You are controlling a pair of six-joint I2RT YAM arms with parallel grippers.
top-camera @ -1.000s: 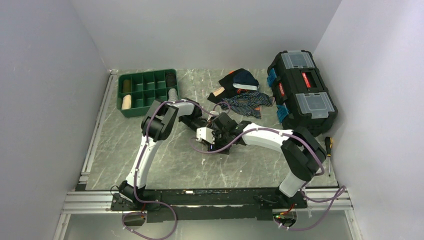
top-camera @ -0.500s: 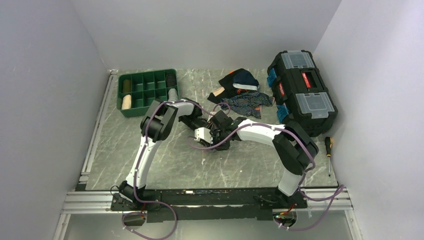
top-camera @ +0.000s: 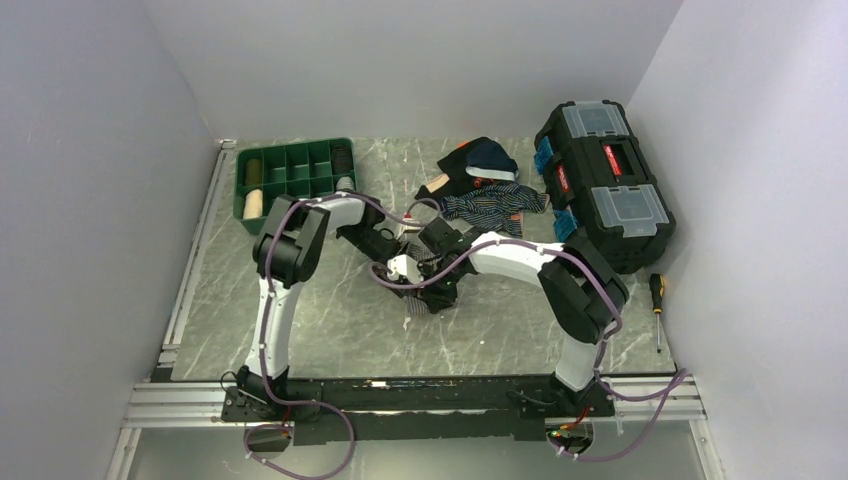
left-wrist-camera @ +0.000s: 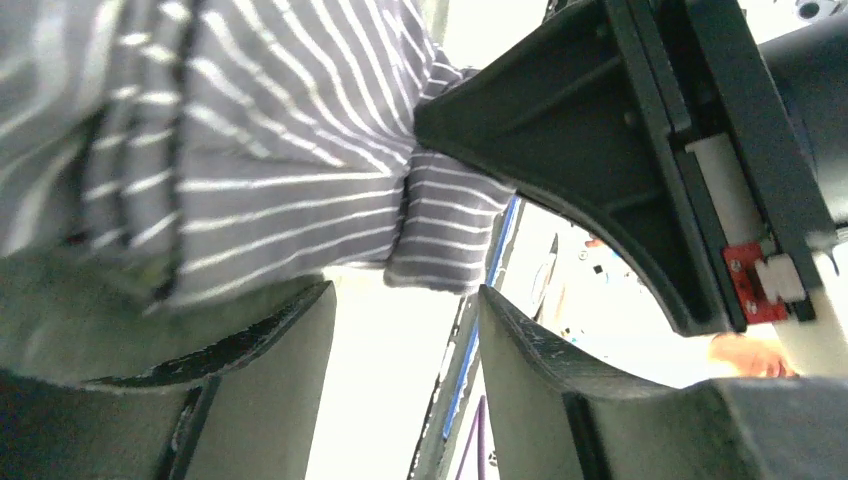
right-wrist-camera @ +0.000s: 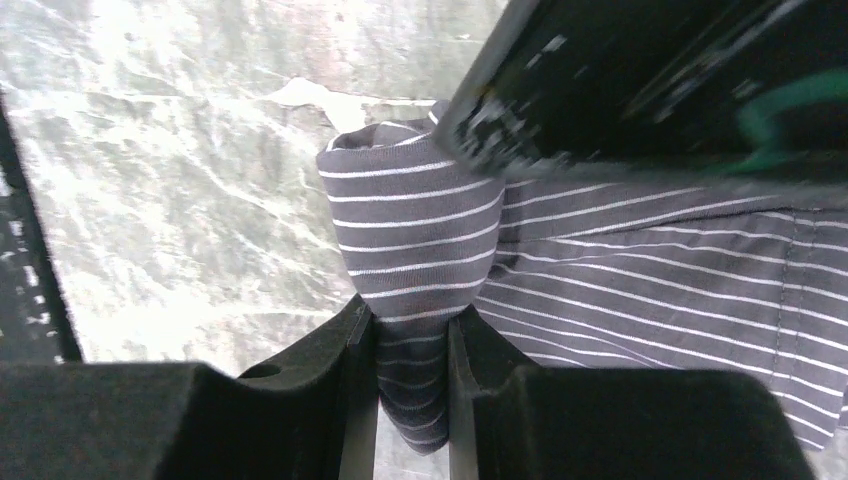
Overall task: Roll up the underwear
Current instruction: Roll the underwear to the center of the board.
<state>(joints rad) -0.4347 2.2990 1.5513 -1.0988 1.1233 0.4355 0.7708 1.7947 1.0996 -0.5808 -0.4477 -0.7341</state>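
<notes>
The underwear (right-wrist-camera: 620,250) is grey cloth with thin white stripes, bunched on the marble table between the two arms. In the top view only a small corner of the underwear (top-camera: 418,303) shows below the wrists. My right gripper (right-wrist-camera: 412,320) is shut on a narrow fold of it, with the cloth pinched between both fingers. My left gripper (left-wrist-camera: 405,300) stands open just beside the underwear (left-wrist-camera: 250,170), nothing between its fingers. In the top view the left gripper (top-camera: 385,245) and right gripper (top-camera: 425,285) meet at mid-table, close together.
A green divided tray (top-camera: 293,180) with rolled items stands at the back left. A pile of dark garments (top-camera: 485,185) lies at the back centre. A black toolbox (top-camera: 603,180) fills the right side, with a screwdriver (top-camera: 657,300) beside it.
The left gripper has opened and its arm has swung left. The right gripper has shut on the fold and shifted slightly nearer.
</notes>
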